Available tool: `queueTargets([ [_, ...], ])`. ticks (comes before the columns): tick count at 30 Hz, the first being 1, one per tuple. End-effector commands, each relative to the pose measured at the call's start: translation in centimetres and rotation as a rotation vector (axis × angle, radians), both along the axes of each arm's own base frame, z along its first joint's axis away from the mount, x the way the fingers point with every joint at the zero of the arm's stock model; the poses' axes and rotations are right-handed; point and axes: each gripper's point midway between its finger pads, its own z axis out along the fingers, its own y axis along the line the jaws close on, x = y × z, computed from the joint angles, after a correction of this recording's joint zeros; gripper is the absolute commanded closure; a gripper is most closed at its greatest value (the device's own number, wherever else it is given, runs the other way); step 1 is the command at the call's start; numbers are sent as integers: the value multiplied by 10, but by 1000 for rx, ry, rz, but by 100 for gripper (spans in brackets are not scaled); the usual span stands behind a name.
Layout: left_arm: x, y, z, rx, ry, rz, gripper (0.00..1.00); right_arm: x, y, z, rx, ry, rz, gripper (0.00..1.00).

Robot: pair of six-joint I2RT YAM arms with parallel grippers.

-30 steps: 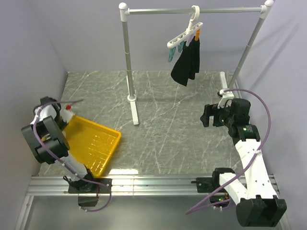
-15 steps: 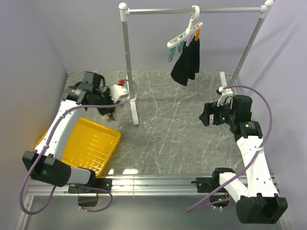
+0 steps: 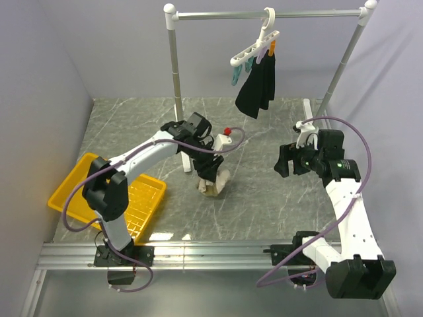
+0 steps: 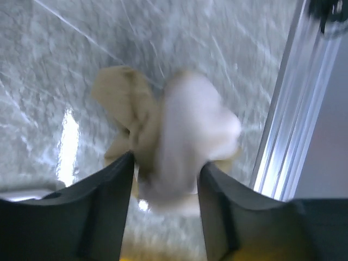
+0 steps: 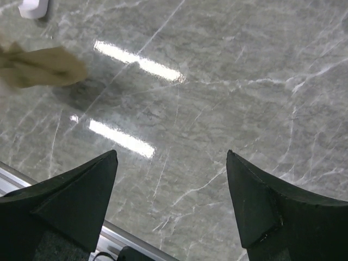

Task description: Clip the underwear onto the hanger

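My left pincer (image 3: 209, 164) reaches out over the middle of the marble table (image 3: 264, 198), a little left of centre in the overhead view. The underwear (image 3: 213, 183) hangs just under it as a crumpled tan bundle with a pale cream patch, its lower end at or very near the table top. In my left wrist view the cloth fills the gap between my two dark fingers (image 4: 103, 206), tan at the upper left and cream in the middle, all of it blurred. The fingers stand partly apart, and I cannot tell whether they pinch the fabric or only frame it.

My right pincer (image 5: 171, 155) hovers at the right of the overhead frame, well apart from the bundle. Its fingers are spread wide, with only bare marble between them. The tan cloth shows at the upper left corner of that wrist view.

The hanger (image 3: 254, 49) hooks over the silver rail (image 3: 264, 13) at the top of the overhead view, right of centre. A black garment (image 3: 256, 89) is clipped below it. A yellow tray (image 3: 142, 198) lies at the lower left.
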Motion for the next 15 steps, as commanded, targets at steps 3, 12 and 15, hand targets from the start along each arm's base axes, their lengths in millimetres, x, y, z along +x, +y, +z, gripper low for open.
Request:
queueTargets([
  [3, 14, -33, 35, -147, -13, 77, 42, 3, -3, 0, -22, 14, 25, 13],
  [12, -5, 24, -16, 78, -136, 44, 27, 3, 15, -16, 28, 65, 112, 18],
  [15, -1, 32, -37, 140, -140, 46, 28, 8, 20, -28, 29, 90, 127, 24],
])
